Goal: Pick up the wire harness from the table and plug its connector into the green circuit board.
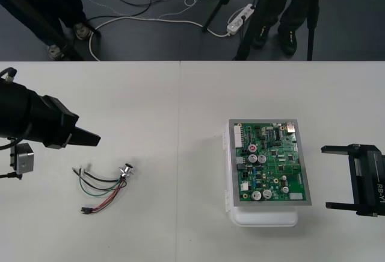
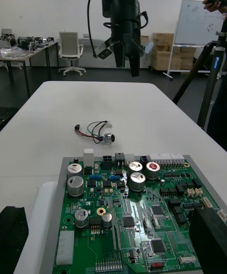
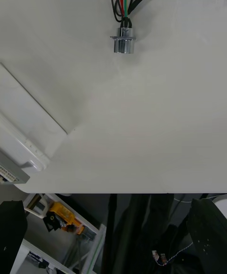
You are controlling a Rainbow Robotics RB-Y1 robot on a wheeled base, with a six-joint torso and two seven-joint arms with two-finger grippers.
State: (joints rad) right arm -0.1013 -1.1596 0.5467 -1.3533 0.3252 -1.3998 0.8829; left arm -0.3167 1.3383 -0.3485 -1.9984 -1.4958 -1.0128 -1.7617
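Note:
The wire harness (image 1: 103, 188) lies loose on the table's left half, its round metal socket (image 1: 127, 171) towards the board and its small black plug (image 1: 86, 211) at the near end. My left gripper (image 1: 91, 137) hovers above and just left of it, open, nothing between its fingers (image 3: 206, 231); the left wrist view looks down on the socket (image 3: 124, 42) and the red, black and green wires. The green circuit board (image 1: 269, 161) sits on its white base (image 1: 264, 218) to the right. My right gripper (image 1: 329, 177) waits open beside the board's right edge, fingers (image 2: 210, 236) wide apart.
In the right wrist view the harness (image 2: 97, 132) lies past the board (image 2: 127, 208), with the left gripper (image 2: 128, 59) hanging over the table behind it. Bare table separates harness and board. Cables and tripod legs stand on the dark floor beyond the far edge.

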